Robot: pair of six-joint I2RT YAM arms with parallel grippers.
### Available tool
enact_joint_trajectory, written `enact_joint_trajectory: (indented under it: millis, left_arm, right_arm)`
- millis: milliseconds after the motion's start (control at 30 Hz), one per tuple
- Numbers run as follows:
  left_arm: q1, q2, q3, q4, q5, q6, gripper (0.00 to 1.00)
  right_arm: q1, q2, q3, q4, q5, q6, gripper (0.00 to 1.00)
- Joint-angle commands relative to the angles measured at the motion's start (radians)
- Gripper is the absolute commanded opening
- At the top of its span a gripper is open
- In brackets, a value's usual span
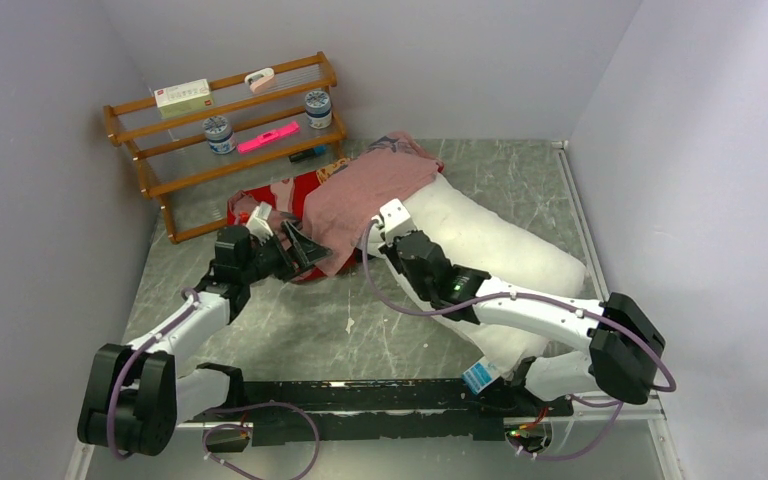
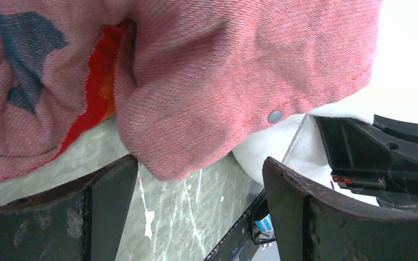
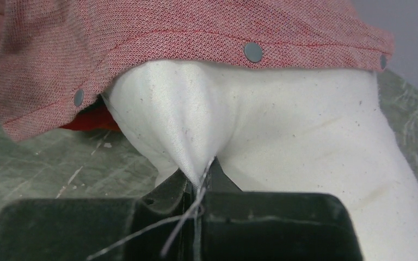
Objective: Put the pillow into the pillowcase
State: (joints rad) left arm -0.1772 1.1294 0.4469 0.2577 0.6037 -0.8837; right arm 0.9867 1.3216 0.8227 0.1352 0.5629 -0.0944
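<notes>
One white pillow (image 1: 490, 240) stretches from centre to lower right of the top view, its upper-left end covered by the pinkish-red pillowcase (image 1: 360, 185). The right gripper (image 3: 198, 182) is clamped on pillow fabric. The left gripper (image 2: 201, 168) stands wide apart at the case's hem.

Pillow (image 1: 500, 250) on table (image 1: 290, 320) — far end under pillowcase (image 1: 360, 190), rack (image 1: 190, 179) behind both, at left
</notes>
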Motion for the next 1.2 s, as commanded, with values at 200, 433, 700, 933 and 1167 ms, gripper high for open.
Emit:
enact_joint_trajectory:
  millis: [200, 433, 700, 933, 1167]
  left_arm:
    - [-0.055, 0.061, 0.032, 0.182, -0.048, -0.105, 0.88]
    - [-0.117, 0.086, 0.144, 0.213, -0.075, -0.145, 0.38]
    - [-0.312, 0.003, 0.392, -0.009, -0.194, -0.067, 0.05]
    - [-0.482, -0.010, 0.407, 0.000, -0.257, -0.093, 0.05]
    - [-0.630, 0.023, 0.427, 0.001, -0.254, -0.061, 0.05]
  right_arm:
    - [-0.068, -0.084, 0.028, 0.177, -0.099, 0.226, 0.00]
    - [-0.096, -0.130, 0.012, 0.221, -0.131, 0.323, 0.00]
    - [-0.131, -0.146, -0.016, 0.240, -0.093, 0.431, 0.00]
    - [-0.176, -0.101, 0.064, 0.290, -0.009, 0.605, 0.00]
    - [-0.209, -0.046, 0.138, 0.285, 0.030, 0.660, 0.00]
